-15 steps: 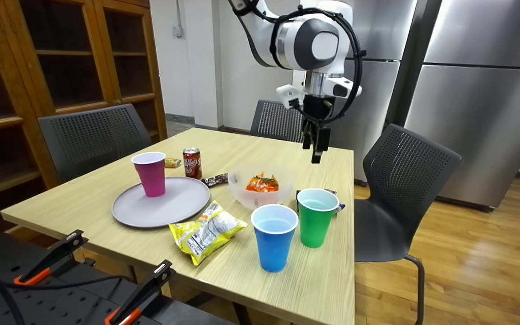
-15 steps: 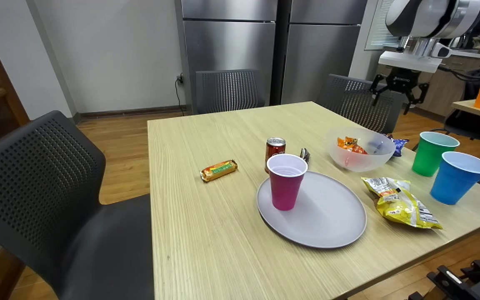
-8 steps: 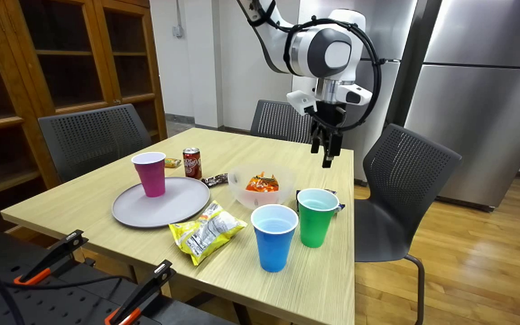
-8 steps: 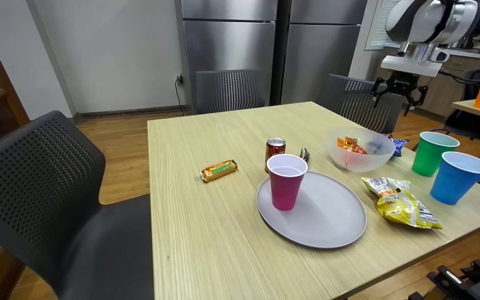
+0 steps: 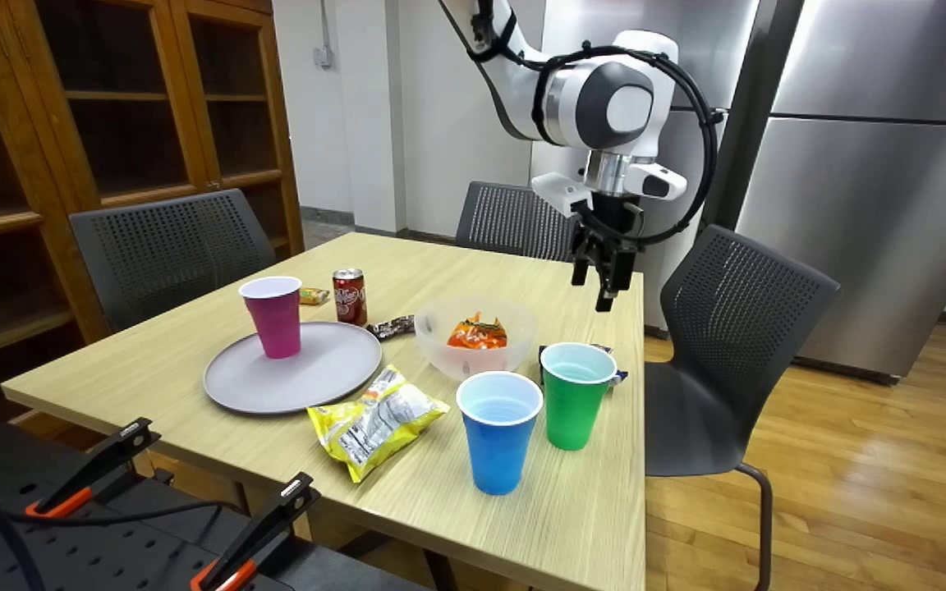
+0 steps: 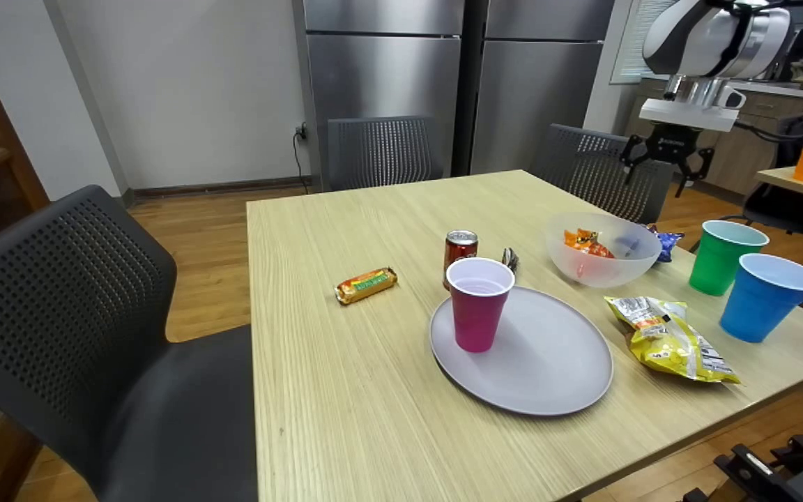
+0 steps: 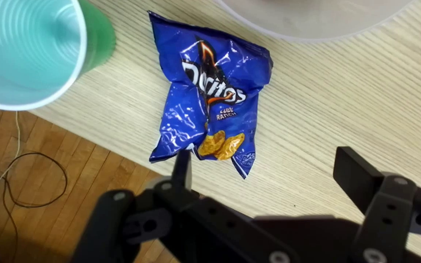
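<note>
Nearest in the wrist view, the claw [image 7: 263,160] hangs spread above the desk [image 7: 305,120], pinching nothing. Beyond it, towards eleven o'clock, the blue Doritos bag [image 7: 210,91] lies near the desk's edge. Further out stand the green cup [image 7: 42,54] at ten and the bowl [image 7: 313,20] just past twelve. This looks like an approach; a grasp would call for shifting towards eleven, then lowering.

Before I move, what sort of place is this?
Probably a kitchen or break room: tall stainless-steel refrigerators, a pale, square-cornered wood-grain table, and a crinkled blue Doritos bag on it.
</note>
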